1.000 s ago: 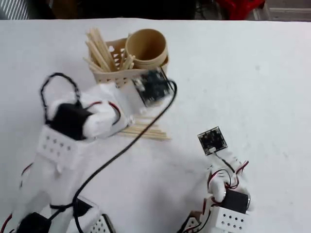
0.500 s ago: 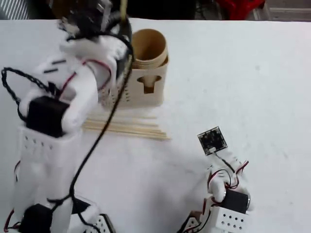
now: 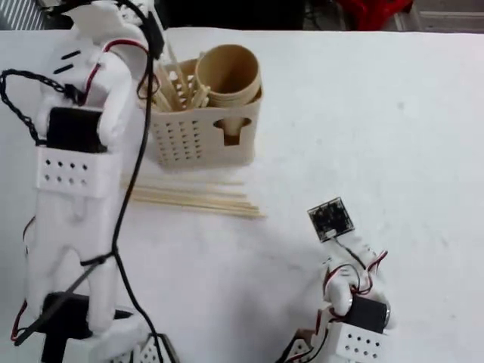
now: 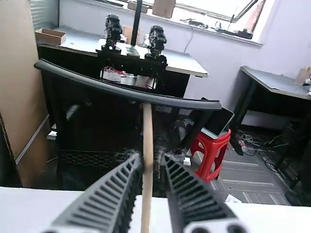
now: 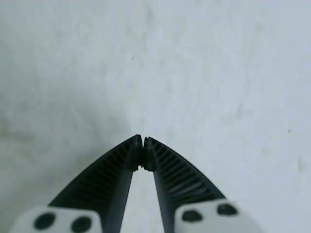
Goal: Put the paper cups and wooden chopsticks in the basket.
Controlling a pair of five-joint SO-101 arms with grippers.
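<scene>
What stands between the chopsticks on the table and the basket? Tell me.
Nothing visible. The loose chopsticks lie on bare table just in front of the basket, whose open top already holds paper cups and other chopsticks.

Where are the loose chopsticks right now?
High view: the loose chopsticks lie flat on the table just below the basket, beside the left arm.

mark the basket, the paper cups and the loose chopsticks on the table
basket (image 3: pixel 189 140), high view, perforated front wall
paper cups (image 3: pixel 228 74), high view, inside of the top cup
loose chopsticks (image 3: pixel 198 200), high view, middle of the bundle
</scene>
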